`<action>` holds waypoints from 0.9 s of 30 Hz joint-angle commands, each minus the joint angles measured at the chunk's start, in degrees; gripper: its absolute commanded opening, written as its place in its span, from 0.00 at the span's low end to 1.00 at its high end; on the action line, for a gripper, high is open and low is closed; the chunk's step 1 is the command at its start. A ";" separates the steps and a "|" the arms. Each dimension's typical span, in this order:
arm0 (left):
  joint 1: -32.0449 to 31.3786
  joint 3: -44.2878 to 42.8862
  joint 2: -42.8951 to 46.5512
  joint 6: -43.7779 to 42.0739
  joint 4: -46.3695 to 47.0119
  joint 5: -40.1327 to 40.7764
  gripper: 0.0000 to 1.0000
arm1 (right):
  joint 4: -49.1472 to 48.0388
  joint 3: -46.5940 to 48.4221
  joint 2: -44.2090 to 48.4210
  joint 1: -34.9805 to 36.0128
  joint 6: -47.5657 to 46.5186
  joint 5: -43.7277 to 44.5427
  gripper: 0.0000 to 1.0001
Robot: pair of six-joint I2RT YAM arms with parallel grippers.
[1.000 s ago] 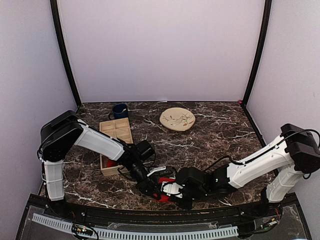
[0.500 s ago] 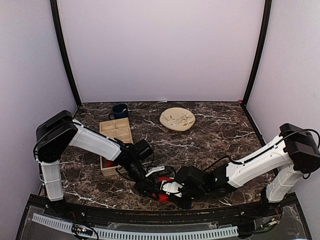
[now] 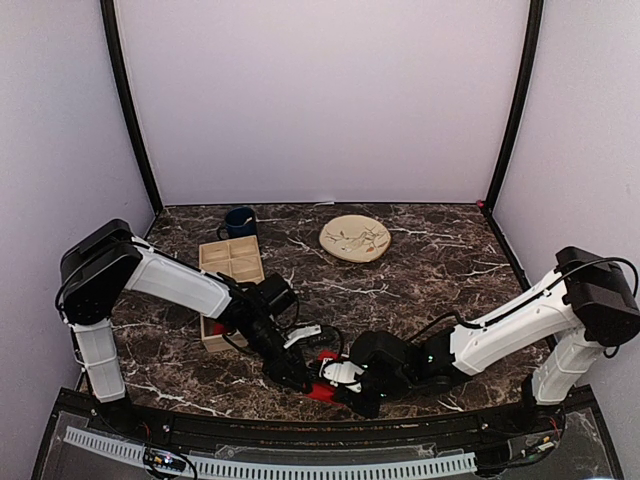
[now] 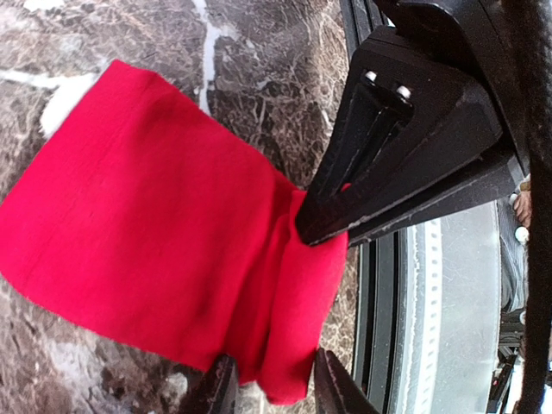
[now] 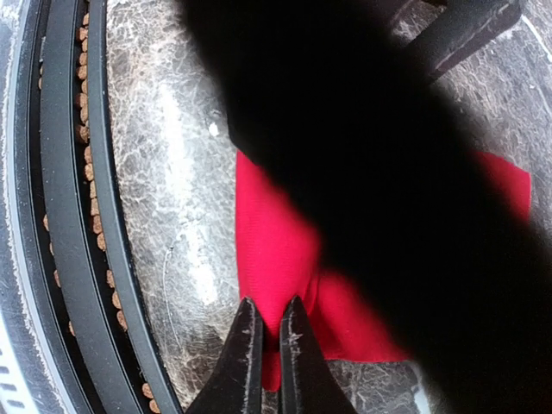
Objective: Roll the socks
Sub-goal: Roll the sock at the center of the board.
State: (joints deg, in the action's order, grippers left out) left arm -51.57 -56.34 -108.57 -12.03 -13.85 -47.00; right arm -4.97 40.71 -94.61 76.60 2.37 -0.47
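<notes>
On the dark marble table, low in the middle of the overhead view, the red sock could unroll if the right pincer, clamped on its fold, tugs while the left pincer merely straddles the corner; whether that one grips, I cannot tell.

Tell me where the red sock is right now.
In the top view the red sock lies at the near edge of the table, roughly centre, between the left gripper and the right gripper, which pinches its edge.
</notes>
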 commanded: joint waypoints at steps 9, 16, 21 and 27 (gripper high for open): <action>2.20 3.47 5.27 1.54 -2.34 6.45 0.34 | 4.07 -0.47 -2.68 -1.57 4.04 -2.19 0.00; 2.44 5.23 7.15 3.53 1.66 9.12 0.34 | 3.49 -1.00 -2.45 -2.36 6.33 -3.54 0.00; 2.44 7.14 8.51 5.17 5.69 10.83 0.34 | 1.84 -2.71 -1.33 -3.23 8.95 -4.50 0.00; 2.44 9.32 11.48 6.34 9.18 13.67 0.34 | -1.00 -5.41 -0.29 -4.95 12.75 -6.67 0.00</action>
State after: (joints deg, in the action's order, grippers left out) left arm -49.60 -48.80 -100.42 -6.98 -7.55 -36.42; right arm -8.84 38.37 -94.43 73.06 11.57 -6.13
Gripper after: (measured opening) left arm 0.342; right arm 0.026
